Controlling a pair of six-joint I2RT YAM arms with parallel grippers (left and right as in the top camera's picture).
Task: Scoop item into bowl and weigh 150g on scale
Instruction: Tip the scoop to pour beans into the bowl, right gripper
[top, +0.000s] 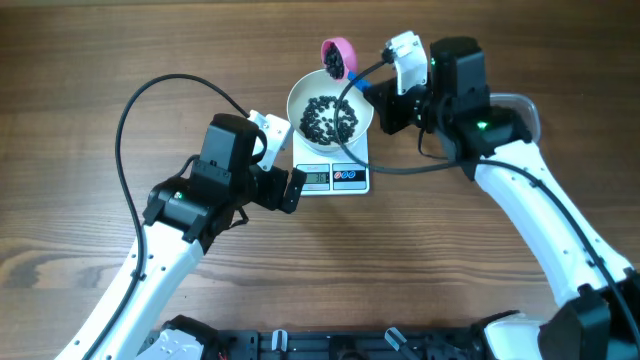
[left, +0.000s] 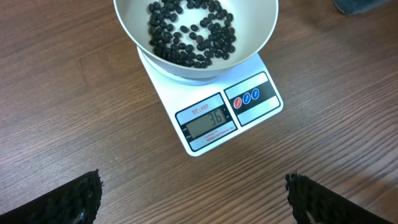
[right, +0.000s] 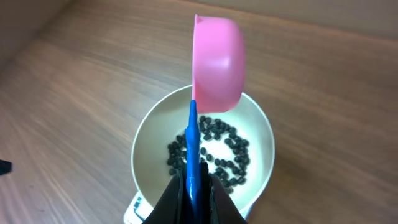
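Scoop (right: 216, 65): pink cup, blue handle, pinched in the closed right gripper (right: 191, 186); tipped on its side over the bowl's far rim, dark beans visible inside.
Beans (left: 189, 34): thin dark layer across the bowl bottom.
Bowl (left: 255, 25): white, seated on the scale (left: 217, 118), mid-width towards the desk's (top: 100, 60) far edge.
Display: reads 36, judged far short of target.
Left gripper (top: 290, 188): spread wide, empty, near the scale's front-left corner.
Handling: pour over the bowl's centre, scoop clear of the rim so the reading stays true; smaller scoops near target.
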